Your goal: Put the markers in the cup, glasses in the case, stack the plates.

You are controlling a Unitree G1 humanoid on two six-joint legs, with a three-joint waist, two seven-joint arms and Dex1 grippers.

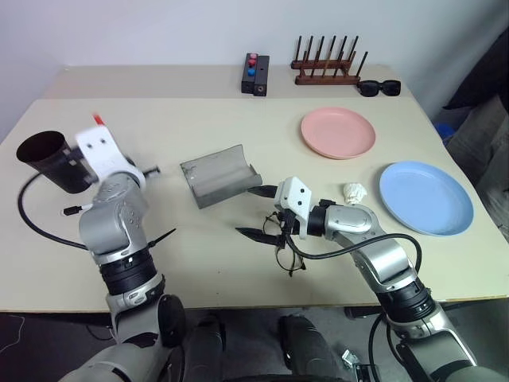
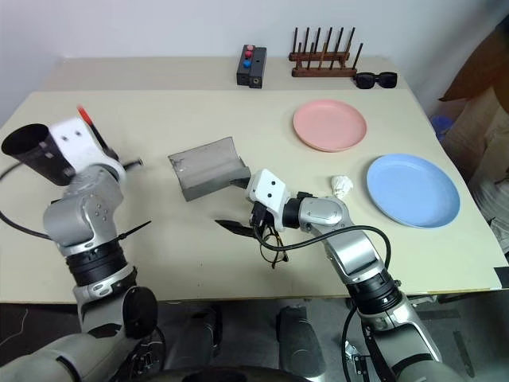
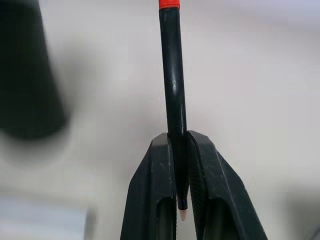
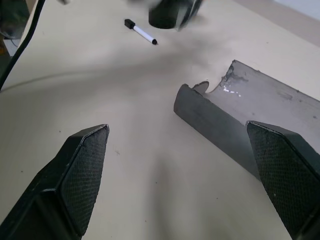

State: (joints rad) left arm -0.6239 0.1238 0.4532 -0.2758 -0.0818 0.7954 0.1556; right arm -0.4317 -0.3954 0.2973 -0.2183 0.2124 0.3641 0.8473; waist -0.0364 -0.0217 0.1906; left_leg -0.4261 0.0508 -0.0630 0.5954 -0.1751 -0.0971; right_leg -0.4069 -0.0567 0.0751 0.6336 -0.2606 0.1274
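Cup [image 2: 36, 151] stands at far left, interior visible. Case [image 1: 219, 175] lies open at table centre, nothing seen inside. Pink plate [image 1: 338, 132] and blue plate [image 1: 425, 196] are apart at right, both bare. Red-capped marker [image 3: 172, 75] is clamped in the left gripper [image 3: 180, 150] beside the cup. White marker [image 4: 140, 31] lies near the cup. Right gripper [image 1: 256, 212] is spread wide over the glasses [image 1: 286, 247]. Beige table [image 1: 199, 263]; white wall behind.

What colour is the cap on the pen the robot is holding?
Red cap; the left wrist view shows it best.
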